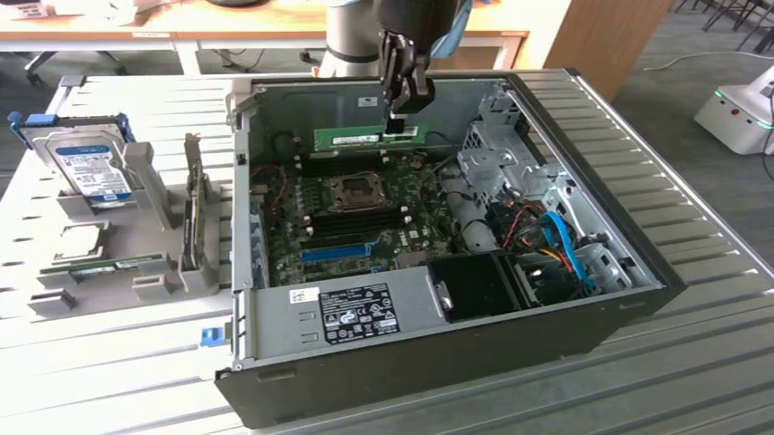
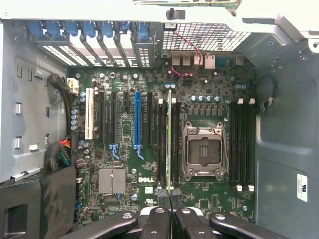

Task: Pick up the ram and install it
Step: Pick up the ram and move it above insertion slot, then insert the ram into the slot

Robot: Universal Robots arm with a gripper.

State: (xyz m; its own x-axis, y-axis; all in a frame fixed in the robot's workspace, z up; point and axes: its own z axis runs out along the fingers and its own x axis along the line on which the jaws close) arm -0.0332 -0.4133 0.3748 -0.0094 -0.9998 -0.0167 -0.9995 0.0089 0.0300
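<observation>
Your ram (image 1: pixel 362 138), a long, thin green circuit-board stick with small black chips, stands on edge inside the open grey sheet-metal computer case (image 1: pixel 629 272). Its long axis is level and runs across the exterior view from left to right. In the wrist view you see it edge-on, a thin green line (image 2: pixel 170 139) lying parallel to the long black memory slots (image 2: pixel 162 144) beside the square metal-framed processor socket (image 2: pixel 204 149). You cannot tell whether its lower edge touches a slot.

Your black metal gripper (image 1: pixel 403 127) comes down from above and is clenched on the ram, the narrow fingers almost together with only the board's thickness between them (image 2: pixel 170 196). It grasps the stick nearer its end toward the exterior view's right.

Below it lies the green motherboard (image 1: pixel 400 231), studded with components, with a long blue plastic slot (image 2: pixel 138 122). Outside the case, on the ribbed metal table (image 1: pixel 677 362), a grey plastic rack (image 1: pixel 158 281) holds a boxy silver hard drive with a blue label (image 1: pixel 91 168).
</observation>
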